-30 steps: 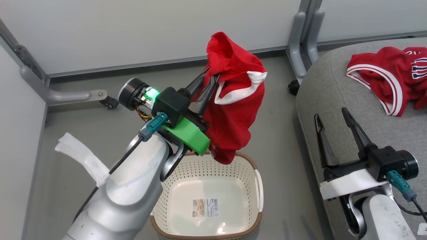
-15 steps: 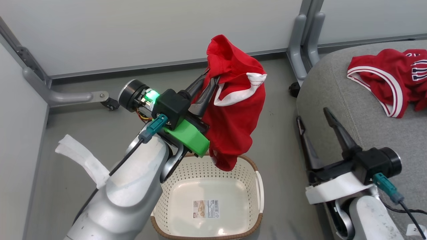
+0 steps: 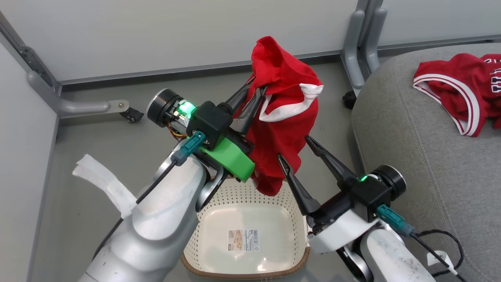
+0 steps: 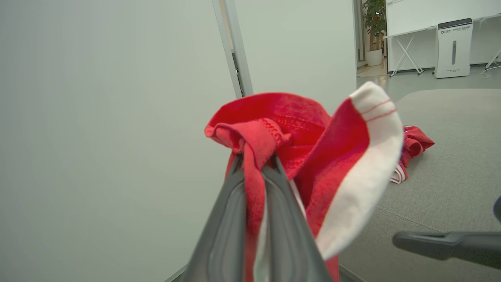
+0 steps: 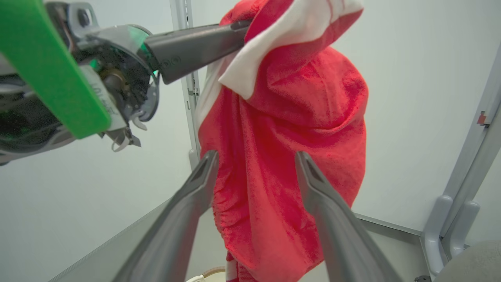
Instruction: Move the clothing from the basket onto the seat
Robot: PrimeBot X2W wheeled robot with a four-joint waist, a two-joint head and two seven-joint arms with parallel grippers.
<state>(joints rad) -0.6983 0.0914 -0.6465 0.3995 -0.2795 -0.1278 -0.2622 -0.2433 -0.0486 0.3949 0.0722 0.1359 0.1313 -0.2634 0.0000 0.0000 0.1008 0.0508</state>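
Grey floor (image 3: 90, 133), white partition wall (image 3: 176, 35)

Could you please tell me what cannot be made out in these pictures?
Jersey: head view, the right edge cuts it off, so the lettering is incomplete.
Basket: head view, the arms hide both its sides.
Sticker: head view, print too small to read.
Shorts: right wrist view, the bottom edge cuts off the hem; whether the open right end effector touches them is unclear.

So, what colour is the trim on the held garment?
White, with thin red lines; the left wrist view shows the trim best.
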